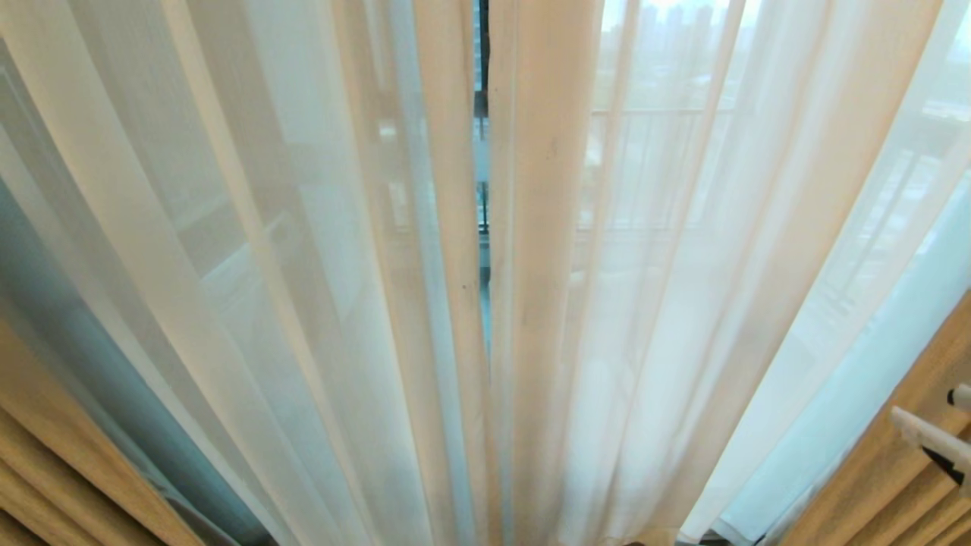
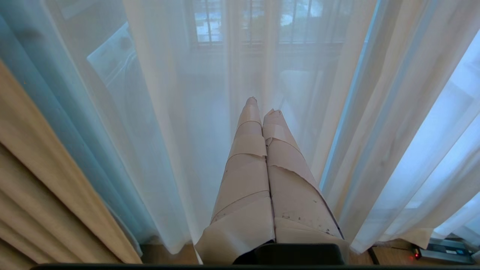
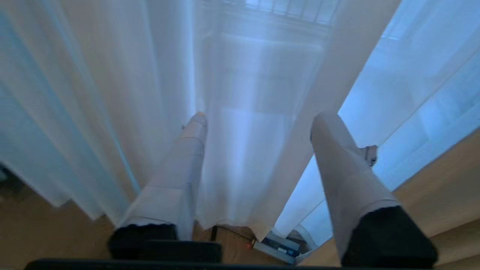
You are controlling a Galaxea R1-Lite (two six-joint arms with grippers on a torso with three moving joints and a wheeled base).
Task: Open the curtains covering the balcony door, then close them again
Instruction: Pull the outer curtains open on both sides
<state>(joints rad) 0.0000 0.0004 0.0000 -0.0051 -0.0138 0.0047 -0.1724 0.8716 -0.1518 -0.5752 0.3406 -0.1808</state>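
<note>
While sheers (image 1: 318, 303) hang drawn, right pincer (image 3: 258, 123) gapes.

Sheers (image 1: 318, 303) hung before the balcony door (image 1: 482, 98), meeting at a narrow gap in the middle. Left of the sheers, at the lower edge of the head view, hung one thick drape (image 1: 68, 478); right of them, another (image 1: 895, 470). Just before that right drape, the right gripper (image 1: 941, 440). Behind the sheers, beyond the glass, a balcony railing (image 1: 652, 114). Under the hems, a wooden floor.
</note>
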